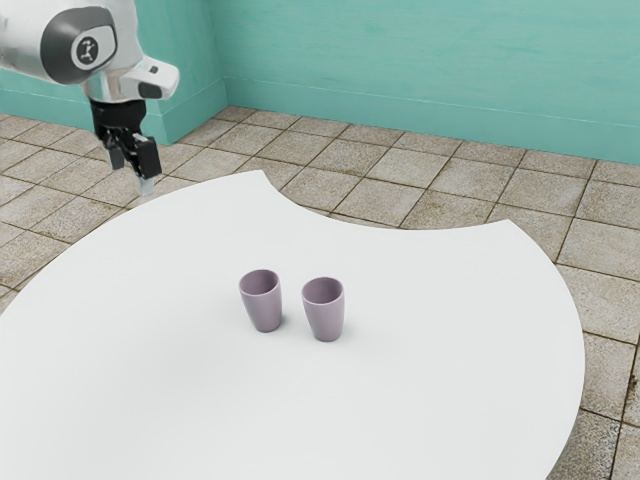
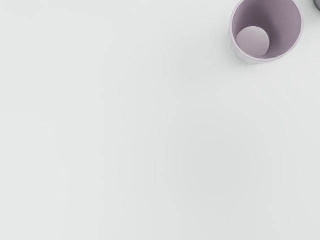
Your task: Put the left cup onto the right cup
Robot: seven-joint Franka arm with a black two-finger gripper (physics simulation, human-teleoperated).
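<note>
The left cup (image 1: 261, 299) stands just beside the right cup (image 1: 323, 307) in the middle of the white desk (image 1: 420, 400), not touching it, while the jaws hang spread high up, far from both.

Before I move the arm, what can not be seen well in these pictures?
Wrist view: a dark shape beside the cup, cut off by the picture's edge; too little to name.
Wrist view: which of the two cups this is cannot be told.
Exterior view: the bottoms inside the left cup and right cup, hidden by their own walls.
</note>
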